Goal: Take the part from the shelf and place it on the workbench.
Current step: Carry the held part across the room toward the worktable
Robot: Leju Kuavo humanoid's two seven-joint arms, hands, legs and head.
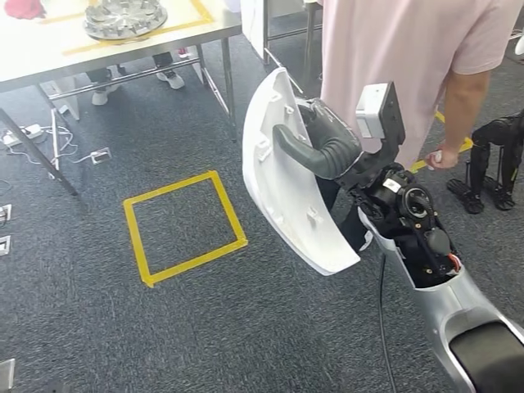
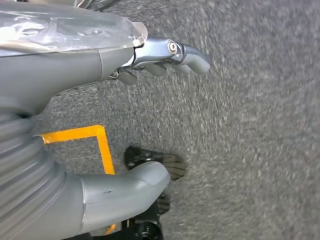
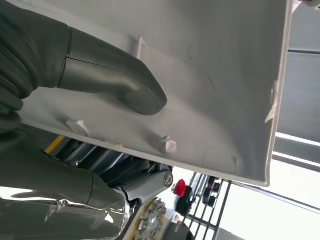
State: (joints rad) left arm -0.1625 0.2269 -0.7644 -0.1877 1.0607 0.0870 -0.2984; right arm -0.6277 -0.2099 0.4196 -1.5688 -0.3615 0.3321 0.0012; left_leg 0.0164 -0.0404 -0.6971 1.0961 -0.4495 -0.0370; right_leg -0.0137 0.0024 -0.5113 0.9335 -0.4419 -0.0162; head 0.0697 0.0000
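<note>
A large curved white plastic part [image 1: 284, 188] hangs in the air right of centre in the head view, gripped by my right hand [image 1: 327, 147], whose thumb lies across its inner face. The right wrist view shows that thumb [image 3: 113, 80] pressed on the part's ribbed inner side [image 3: 211, 90], with the other fingers behind the panel. The workbench [image 1: 37, 49] stands at the far left, with yellow tape lines on its top. My left hand [image 2: 124, 115] hangs over the carpet with fingers apart and nothing in it.
A round metal disc [image 1: 125, 16] lies on the workbench. A yellow tape square [image 1: 184, 227] marks the grey carpet ahead. A person in a pink shirt [image 1: 395, 57] stands close behind the part on the right. Cables and sockets [image 1: 37, 139] lie under the bench.
</note>
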